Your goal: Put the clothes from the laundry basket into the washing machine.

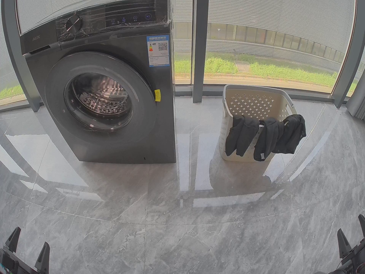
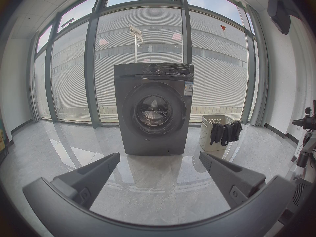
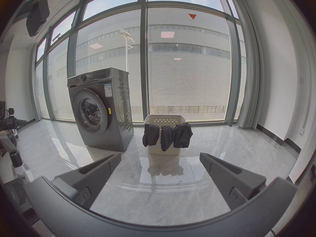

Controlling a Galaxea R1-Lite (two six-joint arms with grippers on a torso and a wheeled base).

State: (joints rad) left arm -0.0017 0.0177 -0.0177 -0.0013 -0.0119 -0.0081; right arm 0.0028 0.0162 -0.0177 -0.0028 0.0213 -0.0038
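Start of the load: nothing grasped, both arms well back from the work.

The left gripper (image 1: 30, 242) and right gripper (image 1: 350, 229) were held well above the grey tiled floor (image 1: 182, 217), fingers spread wide and holding nothing. The dark clothes (image 1: 266, 136) were draped over the front rim of the white laundry basket (image 1: 251, 103), which stood by the window to the right of the grey washing machine (image 1: 114, 107). The first pick looked not yet begun. The next move would call for closing in on the basket and pinching one garment at the rim. The round door (image 1: 99, 97) seemed shut, though glare left that uncertain; if so, it needs opening first. The front carried a blue-and-white label (image 1: 157, 50), a small yellow sticker (image 1: 157, 95) and a maker's mark, print not transcribed.
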